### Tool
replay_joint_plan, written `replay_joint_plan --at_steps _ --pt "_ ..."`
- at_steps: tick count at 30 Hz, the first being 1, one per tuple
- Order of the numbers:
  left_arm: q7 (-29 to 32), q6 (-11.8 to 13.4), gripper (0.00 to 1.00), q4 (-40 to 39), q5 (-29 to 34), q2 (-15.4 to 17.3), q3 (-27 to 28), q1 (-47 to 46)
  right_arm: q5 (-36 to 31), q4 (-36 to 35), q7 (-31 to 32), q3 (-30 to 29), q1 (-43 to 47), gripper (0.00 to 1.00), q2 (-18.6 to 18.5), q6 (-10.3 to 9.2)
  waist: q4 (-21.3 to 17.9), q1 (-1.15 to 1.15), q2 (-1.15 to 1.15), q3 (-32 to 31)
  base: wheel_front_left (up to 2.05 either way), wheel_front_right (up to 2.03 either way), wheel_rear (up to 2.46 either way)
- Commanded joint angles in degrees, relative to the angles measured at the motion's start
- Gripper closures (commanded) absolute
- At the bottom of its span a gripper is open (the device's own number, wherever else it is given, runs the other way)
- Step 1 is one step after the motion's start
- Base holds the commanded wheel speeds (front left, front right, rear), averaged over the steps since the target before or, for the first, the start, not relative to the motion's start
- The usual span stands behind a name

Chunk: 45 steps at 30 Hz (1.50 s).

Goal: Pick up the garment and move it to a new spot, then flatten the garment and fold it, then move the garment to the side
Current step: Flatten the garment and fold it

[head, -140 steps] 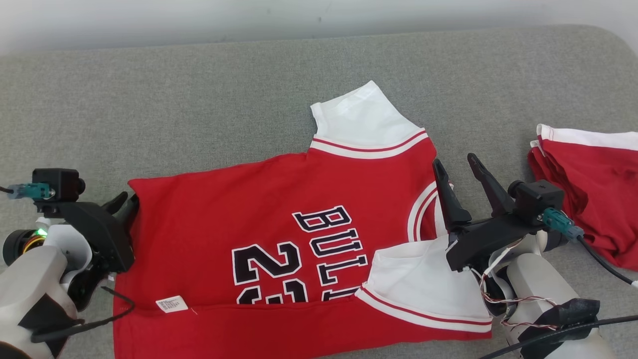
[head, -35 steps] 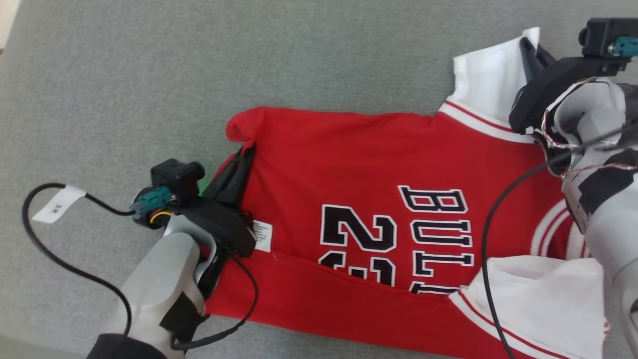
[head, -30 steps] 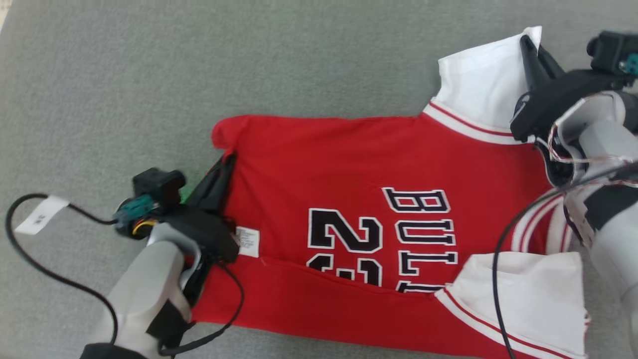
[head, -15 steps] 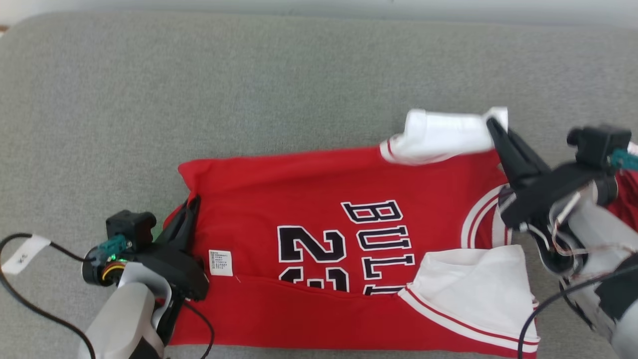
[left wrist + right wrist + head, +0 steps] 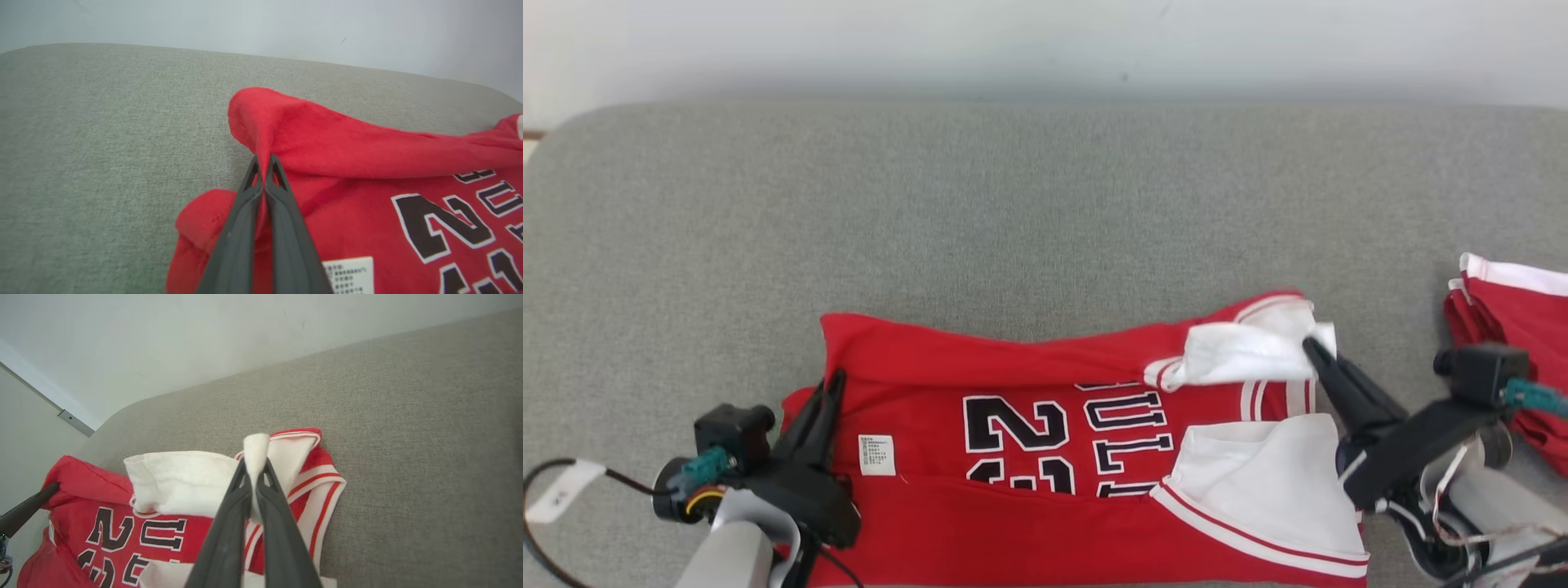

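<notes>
Fingers of left end effector (image 5: 832, 388), lower left of head view, pressed together and clamped on a red fold at the left edge of the garment (image 5: 947, 359). From left wrist view, same left end effector (image 5: 263, 163) rising from bottom centre, cloth pinched between its tips and pulled up into a rounded red peak just above them, rest of garment (image 5: 367, 143) running off to the right edge. White label (image 5: 876, 454) just right of the fingers, flat on the red cloth.

Right end effector (image 5: 1313, 349), right of centre in head view, likewise closed, gripping a corner of the white sleeve (image 5: 1241, 355). From right wrist view, right end effector (image 5: 254, 465) at centre, white cloth nipped between its tips and poking up past them, white sleeve (image 5: 179, 479) bunched to the left over the black lettering.

Garment across lower middle of head view, upper edge rolled toward the lettering, letters partly covered, second white sleeve (image 5: 1258, 482) flat at lower right. Grey cushion (image 5: 1013, 204) beneath, pale wall (image 5: 1045, 41) along top. Another red-and-white garment (image 5: 1515, 327) at right edge, apart from the first.
</notes>
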Motion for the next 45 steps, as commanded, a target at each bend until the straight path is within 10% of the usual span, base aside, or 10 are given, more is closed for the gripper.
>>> replay_joint_plan --at_steps 1,8,11,13,18,19,20,30,45 --pt "-0.03 0.06 1.00 -1.30 1.29 -0.02 0.46 2.17 0.37 -0.22 -0.37 -0.07 1.76 1.00 -0.17 -0.06 -0.15 0.00 0.00 -1.90 0.00 0.00 0.00" --pt "-0.04 0.06 1.00 -8.56 4.17 -0.73 3.59 9.27 0.74 -1.60 -0.41 -2.56 8.40 1.00 0.89 -0.06 0.54 0.00 0.00 -4.90 0.00 0.00 0.00" --pt "-0.04 0.06 0.57 -9.40 4.42 -1.34 4.20 12.26 1.43 -3.20 -0.41 -2.79 10.78 1.00 0.82 -0.06 0.76 0.00 0.00 -5.74 0.00 0.00 0.00" --pt "-0.04 0.06 0.00 -8.59 3.78 -1.63 4.59 13.83 2.17 -4.40 -0.41 -2.30 12.08 1.00 0.29 -0.05 0.82 0.00 0.00 -6.14 0.00 0.00 0.00" --pt "-0.04 0.06 0.00 -7.96 4.79 -2.92 8.45 17.16 4.65 -5.83 1.54 0.21 14.38 0.97 -1.64 -0.05 0.96 0.00 0.00 -7.35 0.00 0.00 0.00" --pt "-0.04 0.07 0.00 -8.32 4.92 -3.12 9.34 17.73 5.06 -5.57 1.72 0.32 14.61 0.65 -1.92 -0.06 0.99 0.00 0.00 -7.53 0.00 0.00 0.00" --pt "-0.04 0.20 0.00 -8.62 5.49 -3.38 10.06 18.15 5.33 -5.44 1.90 0.54 14.82 0.00 -2.11 -0.05 1.06 0.00 0.00 -7.77 0.00 0.00 0.00" --pt "-0.04 0.76 0.00 -11.16 7.97 -4.89 14.68 22.15 3.72 -5.61 -0.31 -5.31 17.18 0.00 -2.62 -0.06 1.27 0.00 0.00 -10.62 0.00 0.00 0.00" --pt "-0.04 1.98 0.00 -13.39 6.56 -5.35 15.22 23.93 -15.68 -2.15 -0.38 -20.77 22.37 0.00 8.46 -0.06 1.89 0.00 0.00 -11.96 0.00 0.00 0.00"
